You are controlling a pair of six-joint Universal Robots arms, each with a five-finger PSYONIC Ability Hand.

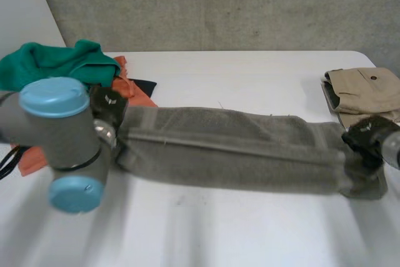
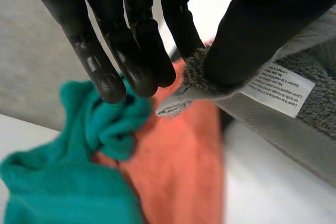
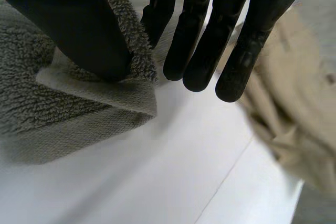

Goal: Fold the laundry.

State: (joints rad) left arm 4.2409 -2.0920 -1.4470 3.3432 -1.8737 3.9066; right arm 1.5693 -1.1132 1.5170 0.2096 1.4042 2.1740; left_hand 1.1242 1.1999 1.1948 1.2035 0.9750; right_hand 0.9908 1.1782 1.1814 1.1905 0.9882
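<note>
Got a grey towel (image 1: 231, 148) here, being doubled lengthwise into a long strip, strung across the middle of the table (image 1: 250, 73) from 9 o'clock to 3 o'clock and pulled fairly taut. Resting on the table or hanging just above it mid-span? Can't tell. Pinched at both short ends. Left hand (image 1: 107, 105) at the 9 o'clock end, thumb clamping the corner next to the care label (image 2: 278, 88) against one finger, other fingers straight and off the cloth. Right hand (image 1: 369, 134) at the 3 o'clock end, same deal: thumb squeezing the towel's edge against a finger, the rest sticking out free. Looks like the middle of the lengthwise fold, so maybe halfway through this piece, with the long fold still being made and the short folds to come. Next up, probably laying the held long edge down to finish the strip. Calls for keeping both pinches firm, lifting enough to clear the table, and lining up corners to stop any sliding between layers. Thick terry too, so likely to sag in the middle on the way over. Further out: green cloth (image 1: 56, 60) bunched at 10 o'clock against an orange one (image 1: 132, 92), both unfolded by the look of it, and a folded khaki pile (image 1: 365, 89) at 2 o'clock, just beside the right hand.
</note>
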